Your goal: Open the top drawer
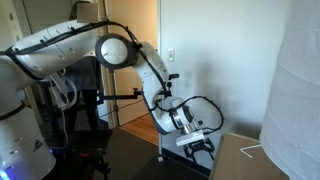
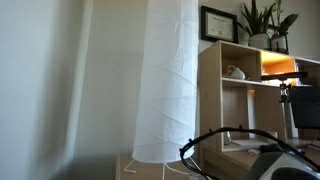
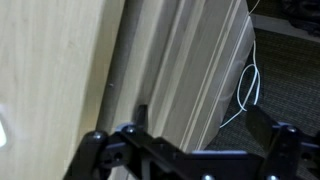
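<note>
A tall white paper lamp [image 2: 170,80] fills an exterior view. A framed picture [image 2: 217,24] hangs at its two o'clock, a potted plant [image 2: 265,20] at that frame's three o'clock.

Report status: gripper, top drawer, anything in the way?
Gripper open, holding nothing. Wooden cabinet close ahead; cannot tell whether drawer is open. White cable beside cabinet; paper lamp nearby.

A tall white paper floor lamp [image 2: 168,80] stands near, against a plain white wall [image 2: 60,90]. Far right, a light wooden shelf unit [image 2: 235,95] carries a potted plant [image 2: 265,18], and a framed picture [image 2: 217,22] hangs just left of it. In an exterior view, an open doorway [image 1: 135,60] shows wooden floor [image 1: 138,130].
</note>
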You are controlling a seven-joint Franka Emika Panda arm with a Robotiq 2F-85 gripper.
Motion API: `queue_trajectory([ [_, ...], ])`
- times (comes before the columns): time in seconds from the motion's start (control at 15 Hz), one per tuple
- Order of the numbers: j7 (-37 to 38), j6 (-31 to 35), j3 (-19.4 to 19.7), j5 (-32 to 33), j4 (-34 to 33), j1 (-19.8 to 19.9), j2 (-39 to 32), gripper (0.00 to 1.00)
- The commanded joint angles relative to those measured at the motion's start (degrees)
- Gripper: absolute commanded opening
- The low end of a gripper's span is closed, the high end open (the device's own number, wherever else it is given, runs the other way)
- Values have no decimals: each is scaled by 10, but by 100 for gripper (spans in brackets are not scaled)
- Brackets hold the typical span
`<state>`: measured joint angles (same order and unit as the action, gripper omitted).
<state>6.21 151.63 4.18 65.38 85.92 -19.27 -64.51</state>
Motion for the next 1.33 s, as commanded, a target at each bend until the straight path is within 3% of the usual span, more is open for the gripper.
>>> queue_trajectory([
  [0.0,67,-19,22,32,-11,-24,-7,100],
  [0.2,93,-28,24,48,-14,-28,-12,100],
  [0.33,70,-19,4,44,-6,-11,-9,100],
  [0.87,67,-22,4,45,-7,-10,-13,100],
  [1.27,106,-13,22,101,-18,-22,-24,100],
])
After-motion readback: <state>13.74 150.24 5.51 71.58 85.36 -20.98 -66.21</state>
